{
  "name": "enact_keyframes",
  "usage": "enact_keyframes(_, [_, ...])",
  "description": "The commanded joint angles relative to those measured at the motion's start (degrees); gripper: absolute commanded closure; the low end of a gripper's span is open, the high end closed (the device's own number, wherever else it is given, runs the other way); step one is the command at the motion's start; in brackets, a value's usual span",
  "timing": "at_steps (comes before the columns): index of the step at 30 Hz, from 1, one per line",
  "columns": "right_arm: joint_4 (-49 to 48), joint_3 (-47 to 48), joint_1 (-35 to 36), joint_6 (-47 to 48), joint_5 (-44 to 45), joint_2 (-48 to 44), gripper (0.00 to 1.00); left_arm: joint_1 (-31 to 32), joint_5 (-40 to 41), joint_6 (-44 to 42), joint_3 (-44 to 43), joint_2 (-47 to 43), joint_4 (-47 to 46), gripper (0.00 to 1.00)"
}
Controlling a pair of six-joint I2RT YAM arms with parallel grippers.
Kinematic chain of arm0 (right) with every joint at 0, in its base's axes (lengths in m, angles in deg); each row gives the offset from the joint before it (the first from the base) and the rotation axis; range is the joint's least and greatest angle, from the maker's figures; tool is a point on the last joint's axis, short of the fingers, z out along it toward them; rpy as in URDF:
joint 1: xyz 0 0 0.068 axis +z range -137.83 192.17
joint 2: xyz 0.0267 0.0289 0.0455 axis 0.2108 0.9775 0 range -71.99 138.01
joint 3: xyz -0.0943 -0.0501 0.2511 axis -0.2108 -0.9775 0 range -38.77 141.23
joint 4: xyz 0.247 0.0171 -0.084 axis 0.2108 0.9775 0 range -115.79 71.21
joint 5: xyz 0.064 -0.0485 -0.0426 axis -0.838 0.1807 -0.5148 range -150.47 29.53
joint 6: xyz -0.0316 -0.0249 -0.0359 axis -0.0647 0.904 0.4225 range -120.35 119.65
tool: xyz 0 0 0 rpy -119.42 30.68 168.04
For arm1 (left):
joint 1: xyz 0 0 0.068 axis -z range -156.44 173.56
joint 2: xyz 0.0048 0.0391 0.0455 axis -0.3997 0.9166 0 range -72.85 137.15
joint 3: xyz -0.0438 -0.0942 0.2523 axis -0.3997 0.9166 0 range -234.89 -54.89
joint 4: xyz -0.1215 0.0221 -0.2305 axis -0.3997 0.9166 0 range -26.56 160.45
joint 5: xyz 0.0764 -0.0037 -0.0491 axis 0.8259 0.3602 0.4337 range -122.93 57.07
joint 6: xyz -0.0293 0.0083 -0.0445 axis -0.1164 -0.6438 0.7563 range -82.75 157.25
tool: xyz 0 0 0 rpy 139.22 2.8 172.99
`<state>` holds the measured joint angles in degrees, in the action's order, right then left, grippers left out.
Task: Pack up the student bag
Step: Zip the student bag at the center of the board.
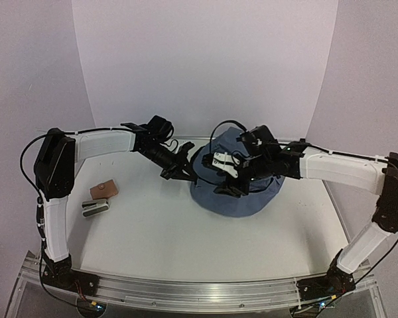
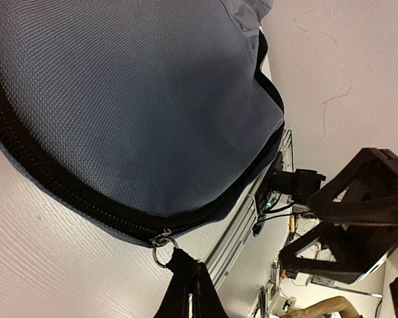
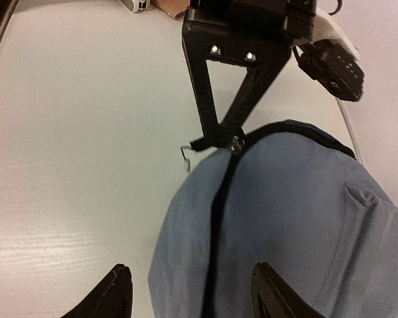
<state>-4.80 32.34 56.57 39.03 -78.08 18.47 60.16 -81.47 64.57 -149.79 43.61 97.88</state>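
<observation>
A: Reading outward from the fingertips, what does each gripper hold?

B: The left gripper (image 2: 180, 265) has its fingers pressed together on the zipper pull (image 2: 162, 240), whose metal ring sits right at their tips. The right gripper (image 3: 192, 291) has its fingers spread apart and holds nothing. It hovers just above the fabric.

A: And the student bag?

B: The student bag (image 3: 298, 218) lies directly beneath the right gripper and just ahead of the left gripper's tips, slumped on the table (image 1: 186, 245). Its zipper (image 2: 73, 192) runs away from the pull as an unbroken dark line in both wrist views. The visible stretch looks closed, and no lining shows.

A: What lies farther out?

B: Well behind the left gripper, near that arm's upright link, a small brown item (image 1: 105, 190) and a white-and-grey item (image 1: 95, 209) lie close together, outside the bag. They are too small to identify.

A: Progress, then?

B: If those two belong inside, packing appears unfinished: the bag would need opening, loading and closing. Whether anything is already inside cannot be told.
</observation>
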Motion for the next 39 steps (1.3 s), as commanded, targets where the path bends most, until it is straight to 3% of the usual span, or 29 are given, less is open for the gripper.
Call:
enact_keyframes(1, [-5.7,2.9,1.6,-6.4,2.9,6.5,0.45,0.1,-2.1,-0.3,-2.9,-0.7,-0.3,1.0])
enact_keyframes(6, [-8.8,4.4,1.8,-4.6,8.4,11.9,0.61,0.0,-1.0,0.0,-1.0,-1.9,-0.5,1.0])
enact_keyframes(10, [-8.7,3.6,1.8,-4.4,9.5,11.0,0.99,-0.6,0.4,-0.1,-0.7,-2.1,-0.2,1.0])
enact_keyframes(19, [-2.4,-10.3,1.8,0.1,9.1,-4.2,1.0,-6.1,5.5,0.3,-0.6,-1.0,0.0,1.0])
enact_keyframes(25, [4.8,-18.3,1.7,1.4,10.9,-13.2,1.0,-5.8,1.5,-0.3,-1.8,0.0,-0.8,1.0])
enact_keyframes(26, [5.2,-18.8,1.7,1.2,11.1,-14.4,0.97,-5.2,0.4,-0.6,-2.0,0.0,-1.2,1.0])
enact_keyframes(27, [5.4,-18.6,1.7,0.4,10.7,-15.2,0.84,-4.4,-0.8,-0.7,-2.2,0.1,-1.5,1.0])
enact_keyframes(29, [5.6,-16.1,1.7,-2.4,8.4,-15.2,0.44,-3.0,-4.6,-0.3,-2.7,0.6,-2.6,1.0])
enact_keyframes(30, [5.6,-14.3,1.8,-3.5,6.5,-14.4,0.36,-2.3,-6.3,0.1,-2.8,0.8,-3.5,1.0])
enact_keyframes(32, [4.8,-9.2,2.4,-7.0,4.9,-11.0,0.31,-1.2,-8.6,0.2,-2.9,1.0,-4.6,1.0])
enact_keyframes(39, [-1.1,0.9,4.8,-13.6,2.1,1.1,0.32,-0.7,-9.6,0.2,-1.6,-0.4,-5.1,1.0])
